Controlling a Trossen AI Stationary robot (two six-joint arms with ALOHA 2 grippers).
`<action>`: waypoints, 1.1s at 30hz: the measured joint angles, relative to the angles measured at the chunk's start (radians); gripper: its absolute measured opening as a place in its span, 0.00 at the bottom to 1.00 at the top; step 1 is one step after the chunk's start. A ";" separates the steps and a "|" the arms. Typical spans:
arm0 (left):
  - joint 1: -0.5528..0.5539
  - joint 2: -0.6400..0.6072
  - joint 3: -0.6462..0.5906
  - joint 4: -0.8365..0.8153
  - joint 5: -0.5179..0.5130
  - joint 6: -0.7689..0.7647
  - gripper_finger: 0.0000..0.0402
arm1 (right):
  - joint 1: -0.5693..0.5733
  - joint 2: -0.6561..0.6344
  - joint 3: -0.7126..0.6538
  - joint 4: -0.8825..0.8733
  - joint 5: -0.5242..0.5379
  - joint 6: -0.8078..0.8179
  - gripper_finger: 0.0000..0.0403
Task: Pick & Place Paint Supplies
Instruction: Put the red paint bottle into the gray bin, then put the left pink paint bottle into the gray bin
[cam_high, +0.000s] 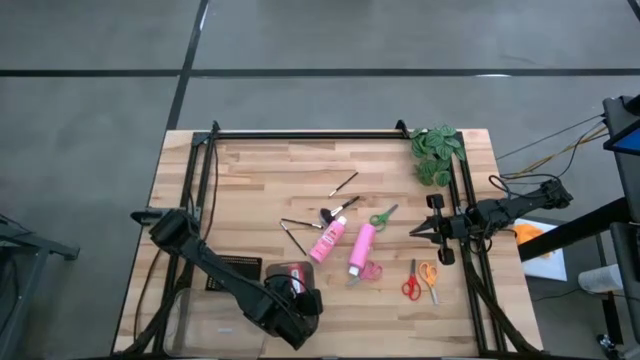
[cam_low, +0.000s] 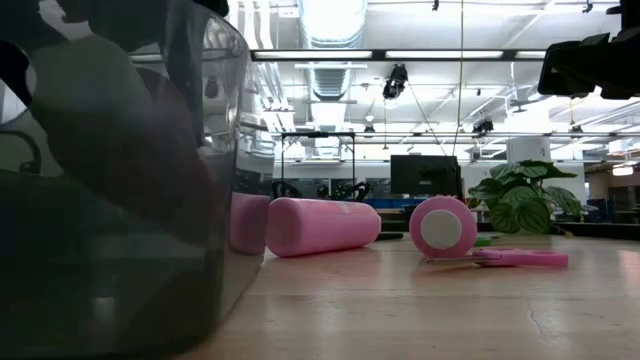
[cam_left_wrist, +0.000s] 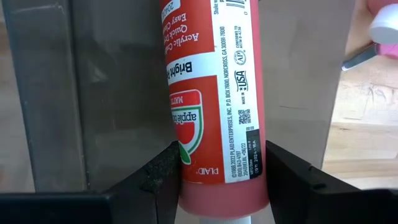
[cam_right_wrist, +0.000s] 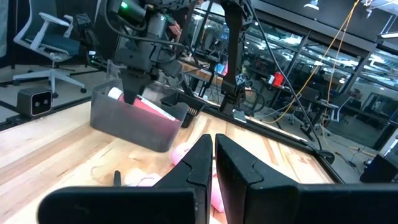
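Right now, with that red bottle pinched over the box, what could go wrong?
The left end effector grips the red paint bottle only near its capped end, so it might tip against the clear plastic tray wall when released. Two pink paint bottles lie close together; grabbing one could nudge the other.

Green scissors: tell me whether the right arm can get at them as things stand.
Probably yes. The green scissors lie flat on open wood, handles right by the pink bottle, and the right pincer hovers shut and empty just beside them; it would need to open first.
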 joint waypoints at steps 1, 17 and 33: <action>0.000 0.000 0.000 0.001 -0.001 -0.003 0.45 | 0.000 0.000 0.000 0.000 0.000 0.000 0.04; 0.000 -0.001 0.001 0.006 -0.007 -0.006 0.73 | 0.000 0.000 0.000 0.000 0.000 0.000 0.04; -0.001 -0.095 0.000 -0.044 -0.013 0.013 0.78 | 0.000 0.000 0.000 0.000 0.000 0.000 0.04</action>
